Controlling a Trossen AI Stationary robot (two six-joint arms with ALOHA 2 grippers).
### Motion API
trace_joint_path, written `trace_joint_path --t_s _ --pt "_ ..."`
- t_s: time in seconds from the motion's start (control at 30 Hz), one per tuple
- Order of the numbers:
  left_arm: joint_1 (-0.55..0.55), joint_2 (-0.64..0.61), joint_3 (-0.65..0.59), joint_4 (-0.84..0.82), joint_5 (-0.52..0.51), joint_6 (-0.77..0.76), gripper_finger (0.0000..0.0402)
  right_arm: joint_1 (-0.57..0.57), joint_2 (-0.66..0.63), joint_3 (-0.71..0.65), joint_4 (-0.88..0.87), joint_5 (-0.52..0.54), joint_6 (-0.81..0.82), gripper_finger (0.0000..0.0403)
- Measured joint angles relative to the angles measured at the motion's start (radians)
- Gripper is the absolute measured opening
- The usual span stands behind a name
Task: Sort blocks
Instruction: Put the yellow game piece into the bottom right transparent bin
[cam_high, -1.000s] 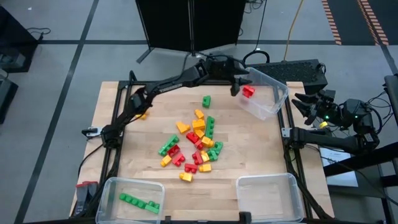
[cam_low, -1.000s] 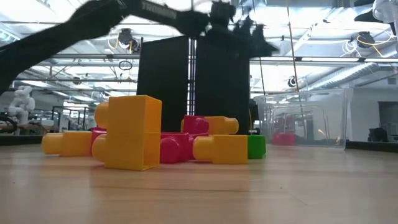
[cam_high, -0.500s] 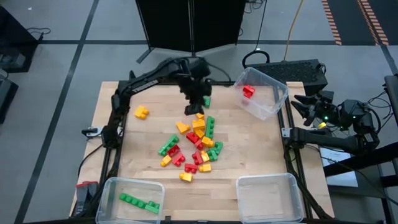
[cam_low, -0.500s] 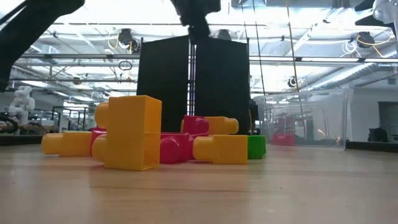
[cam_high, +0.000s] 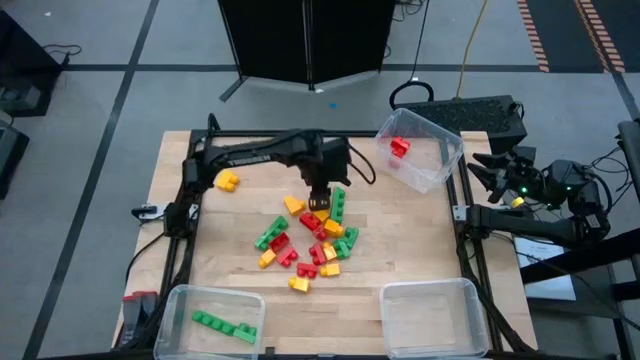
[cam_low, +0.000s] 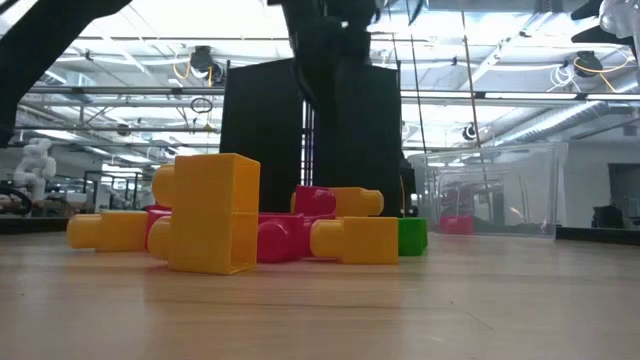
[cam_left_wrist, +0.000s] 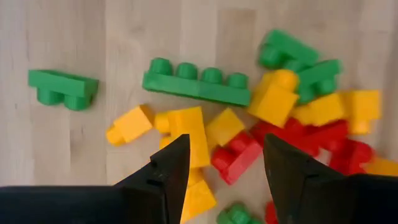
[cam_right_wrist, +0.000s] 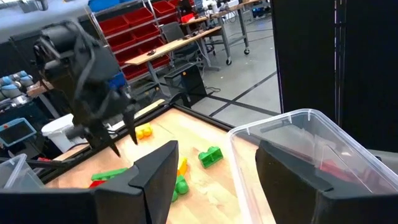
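1. High view: the left gripper (cam_high: 319, 196) hangs over the heap of red, green and yellow-orange studded plastic bricks (cam_high: 312, 232) at the table's middle, fingers apart and empty.
2. It should descend straight, straddling one small red studded brick (cam_left_wrist: 236, 157).
3. The right gripper (cam_high: 490, 167) waits off-table, fingers apart.

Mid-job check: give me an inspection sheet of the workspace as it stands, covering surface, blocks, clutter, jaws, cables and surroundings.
Surface: wooden table, bare around the pile.
Job's things: mixed blocks piled mid-table; one yellow block apart on the left; green blocks in the near-left bin; red block in the tilted far-right bin; near-right bin holds none.
Clutter: red-and-black tools at the table's near-left corner, outside the left rail.
Grippers: left gripper over the pile, jaws open, empty; right gripper parked off the table's right edge, jaws open.
Cables: black cable coiled on the floor behind.
Surroundings: dark panel behind the table.
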Motion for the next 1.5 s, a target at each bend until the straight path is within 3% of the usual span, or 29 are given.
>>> trace_joint_path --t_s 0.23,0.73,1.13,1.5 --pt "-0.008 0.000 -0.138 0.170 -0.171 -0.080 0.0164 0.000 0.000 0.000 0.000 0.000 0.000 0.0208" --pt "-0.002 0.005 -0.165 0.207 -0.161 -0.143 0.0163 0.000 0.000 0.000 0.001 0.000 0.024 0.0208" --pt "-0.004 0.044 -0.166 0.077 -0.156 -0.144 0.0163 0.000 0.000 0.000 0.002 0.001 0.019 0.0208" --pt "-0.004 0.052 -0.231 0.137 -0.091 -0.118 0.0176 0.000 0.000 0.000 0.002 0.001 0.023 0.0208"
